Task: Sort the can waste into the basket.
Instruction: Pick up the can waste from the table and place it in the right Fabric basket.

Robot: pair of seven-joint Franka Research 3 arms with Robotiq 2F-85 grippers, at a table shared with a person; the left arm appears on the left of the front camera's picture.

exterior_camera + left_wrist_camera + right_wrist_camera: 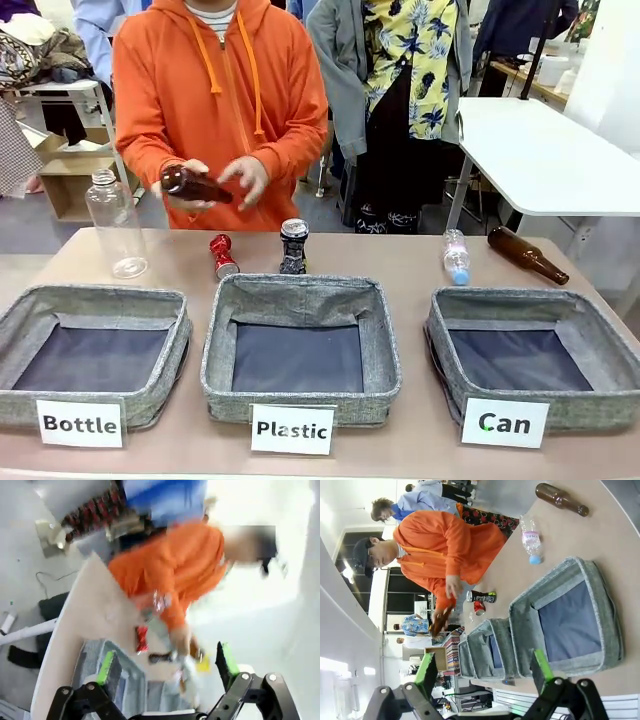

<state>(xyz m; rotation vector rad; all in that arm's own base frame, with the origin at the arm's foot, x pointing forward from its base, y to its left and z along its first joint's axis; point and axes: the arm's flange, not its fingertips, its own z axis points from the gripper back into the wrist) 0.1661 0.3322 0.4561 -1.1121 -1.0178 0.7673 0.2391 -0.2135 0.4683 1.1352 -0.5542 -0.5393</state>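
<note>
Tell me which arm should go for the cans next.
Probably right: the open right pincer hangs near the Can basket, with the red can and dark can in clear sight ahead.

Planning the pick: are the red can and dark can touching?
Apart. The front view shows a clear gap between the red can and the dark can.

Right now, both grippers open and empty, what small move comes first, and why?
Probably ease the right gripper toward the dark can: it stands behind the Plastic basket, nearer the Can basket than the red can, and clear of the person's hands holding a brown bottle.
</note>
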